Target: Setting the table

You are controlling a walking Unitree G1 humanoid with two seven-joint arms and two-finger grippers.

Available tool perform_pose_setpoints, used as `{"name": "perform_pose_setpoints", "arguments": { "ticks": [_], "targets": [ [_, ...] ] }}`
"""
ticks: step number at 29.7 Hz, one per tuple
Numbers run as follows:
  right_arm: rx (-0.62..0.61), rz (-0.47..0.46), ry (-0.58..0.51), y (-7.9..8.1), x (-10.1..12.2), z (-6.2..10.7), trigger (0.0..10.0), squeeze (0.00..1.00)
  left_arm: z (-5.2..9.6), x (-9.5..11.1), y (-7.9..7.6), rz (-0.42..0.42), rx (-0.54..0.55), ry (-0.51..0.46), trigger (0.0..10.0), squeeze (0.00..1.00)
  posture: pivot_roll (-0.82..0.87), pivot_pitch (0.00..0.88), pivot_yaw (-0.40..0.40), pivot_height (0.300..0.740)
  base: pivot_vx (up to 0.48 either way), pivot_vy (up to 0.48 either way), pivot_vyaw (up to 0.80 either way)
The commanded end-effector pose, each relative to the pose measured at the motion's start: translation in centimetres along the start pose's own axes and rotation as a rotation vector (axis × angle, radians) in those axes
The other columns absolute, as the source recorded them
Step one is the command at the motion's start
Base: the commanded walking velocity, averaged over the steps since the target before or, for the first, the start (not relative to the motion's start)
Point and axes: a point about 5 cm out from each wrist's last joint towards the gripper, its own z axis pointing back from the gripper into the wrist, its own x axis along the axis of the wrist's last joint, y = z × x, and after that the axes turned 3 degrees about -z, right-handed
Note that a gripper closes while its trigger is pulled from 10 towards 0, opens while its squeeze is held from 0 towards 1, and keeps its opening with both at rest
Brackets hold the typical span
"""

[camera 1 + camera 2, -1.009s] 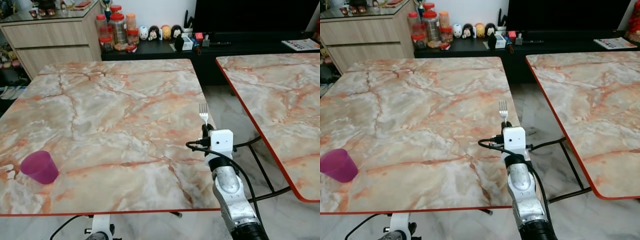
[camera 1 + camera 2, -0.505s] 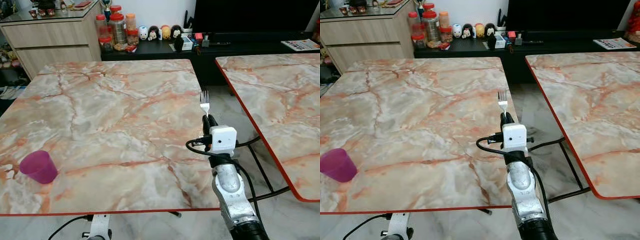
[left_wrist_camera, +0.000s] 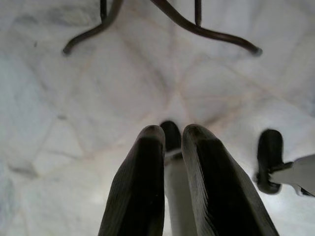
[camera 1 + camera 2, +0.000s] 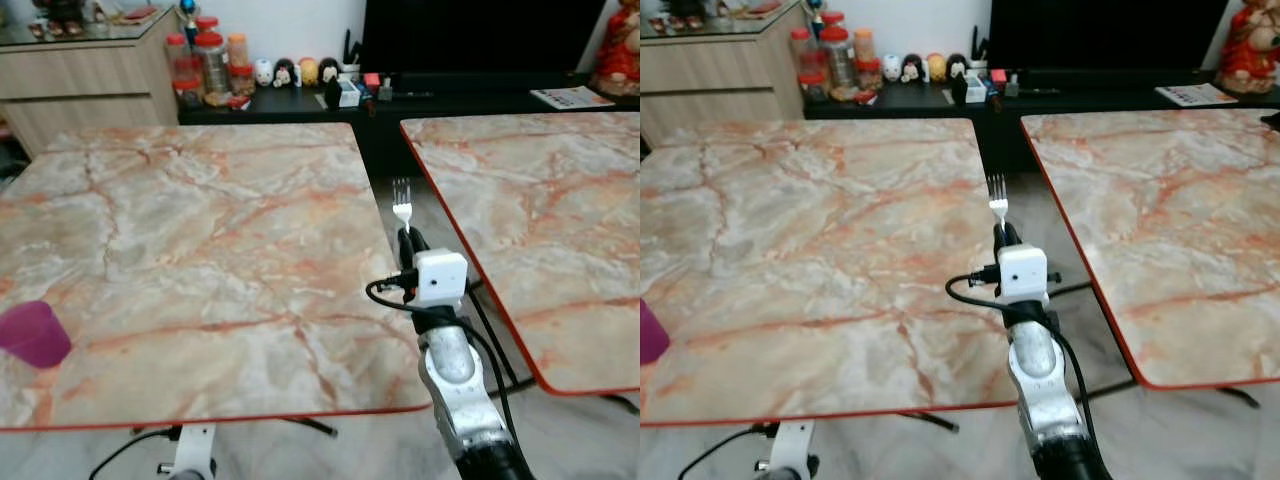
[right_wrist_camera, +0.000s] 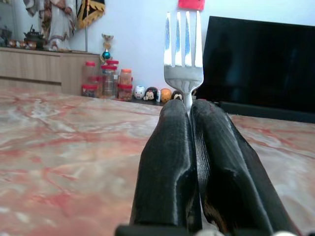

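My right gripper is shut on a silver fork, whose tines stick out past the fingertips. It hovers at the right edge of the near marble table, over the gap to the second table. In the right wrist view the fork stands upright between the black fingers. A purple cup sits near the left front of the near table. My left gripper hangs below the table, fingers together over the tiled floor.
A low black TV bench with jars and small figurines runs along the back wall, beside a wooden sideboard. Black table legs cross the floor below. A narrow gap separates the two tables.
The camera has swung to the right, shifting the whole scene left. My right gripper with the fork has risen slightly and reached a little further forward.
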Motion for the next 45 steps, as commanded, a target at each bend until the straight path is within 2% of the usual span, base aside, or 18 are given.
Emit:
{"name": "perform_pose_setpoints", "arguments": {
  "ticks": [1,45],
  "targets": [
    [-0.007,-0.004,-0.019,-0.14,0.47,-0.28,10.0,0.00,0.03,-0.37,-0.30,0.002,-0.007,0.019,10.0,0.00,-0.09,0.000,0.008,0.740,0.000,-0.379,0.00],
    [-0.006,-0.007,-0.021,0.12,0.44,-0.16,10.0,0.00,0.05,-0.37,-0.15,-0.023,-0.016,0.013,10.0,0.00,-0.10,0.000,0.020,0.740,0.000,-0.386,0.00]
  ]
}}
